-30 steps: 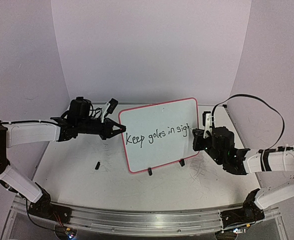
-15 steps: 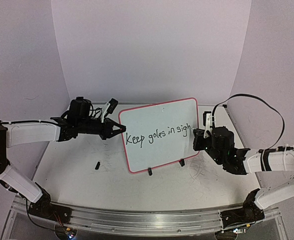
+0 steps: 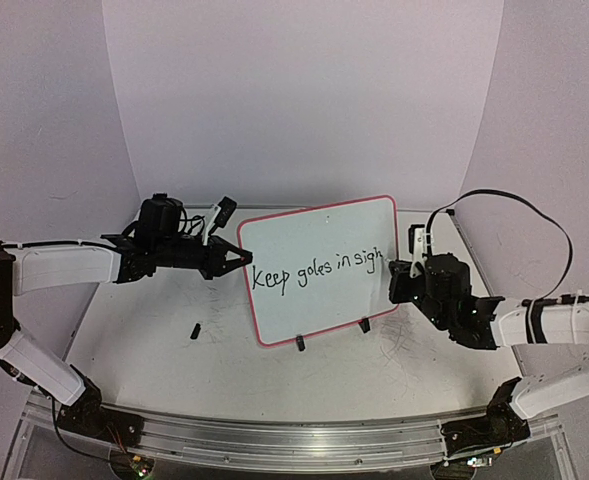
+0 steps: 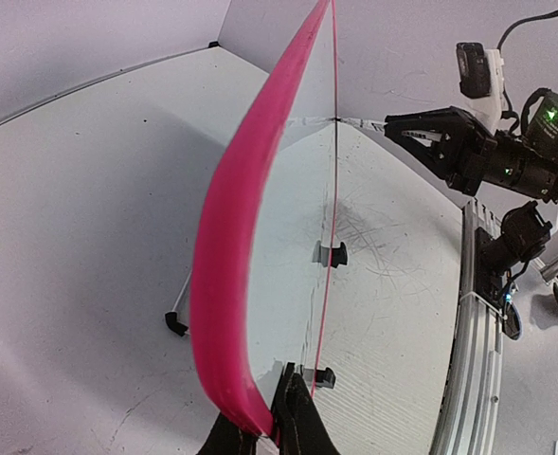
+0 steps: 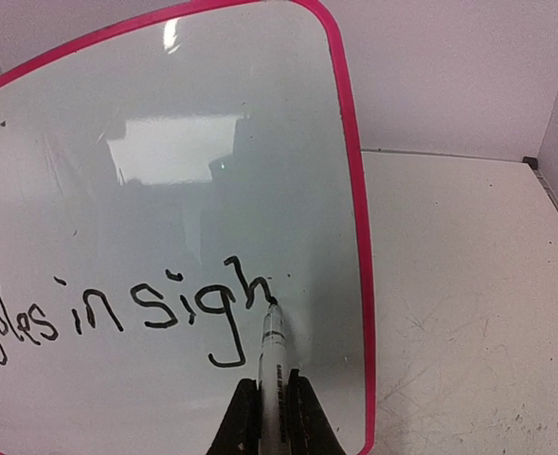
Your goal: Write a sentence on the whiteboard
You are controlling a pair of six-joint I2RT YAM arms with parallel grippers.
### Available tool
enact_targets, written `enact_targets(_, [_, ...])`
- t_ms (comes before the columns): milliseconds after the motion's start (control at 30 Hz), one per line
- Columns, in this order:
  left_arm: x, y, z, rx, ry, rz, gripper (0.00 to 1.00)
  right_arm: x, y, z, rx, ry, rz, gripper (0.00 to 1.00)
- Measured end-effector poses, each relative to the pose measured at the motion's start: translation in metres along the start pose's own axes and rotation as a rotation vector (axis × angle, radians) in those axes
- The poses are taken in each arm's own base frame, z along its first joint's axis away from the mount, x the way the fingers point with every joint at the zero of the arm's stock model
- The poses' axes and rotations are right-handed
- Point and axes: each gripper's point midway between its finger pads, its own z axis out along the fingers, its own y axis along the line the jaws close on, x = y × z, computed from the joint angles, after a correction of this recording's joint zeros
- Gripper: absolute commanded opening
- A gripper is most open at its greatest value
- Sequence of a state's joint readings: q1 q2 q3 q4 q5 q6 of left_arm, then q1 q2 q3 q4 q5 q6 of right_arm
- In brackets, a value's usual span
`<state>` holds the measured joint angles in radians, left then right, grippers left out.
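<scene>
Whiteboard (image 3: 324, 225) stood upright on its two black clip feet (image 3: 299, 344) at the centre of the top view, on the scratched bench (image 3: 154, 340). Its black sentence (image 3: 319, 268) read "Keep goles in sigh". At the board's left edge, the left hand (image 3: 242, 257) was pressed together on that edge. At the bottom centre of the right wrist view, the right hand (image 5: 273, 417) pinched a marker (image 5: 272, 351), its tip touching the board just right of the "h".

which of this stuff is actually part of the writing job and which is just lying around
In the job:
whiteboard
sentence
marker
right gripper, holding the marker
left gripper, clamping the whiteboard's edge

Lying about:
small black bit on the table, left of the whiteboard
</scene>
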<state>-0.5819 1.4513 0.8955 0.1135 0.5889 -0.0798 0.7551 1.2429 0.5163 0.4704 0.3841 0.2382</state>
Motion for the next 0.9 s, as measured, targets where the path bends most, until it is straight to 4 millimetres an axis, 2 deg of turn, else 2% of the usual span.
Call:
enact_targets(267, [0.0,0.0,0.0,0.002,0.0,0.002,0.0,-0.03,-0.003,-0.007,-0.031,-0.082,0.047,0.0])
enact_targets(433, [0.0,0.0,0.0,0.002,0.0,0.002,0.0,-0.027,-0.008,0.0,-0.02,-0.073,0.042,0.0])
enact_targets(900, [0.0,0.0,0.0,0.002,0.0,0.002,0.0,-0.024,-0.002,0.006,-0.043,-0.067,0.027,0.0])
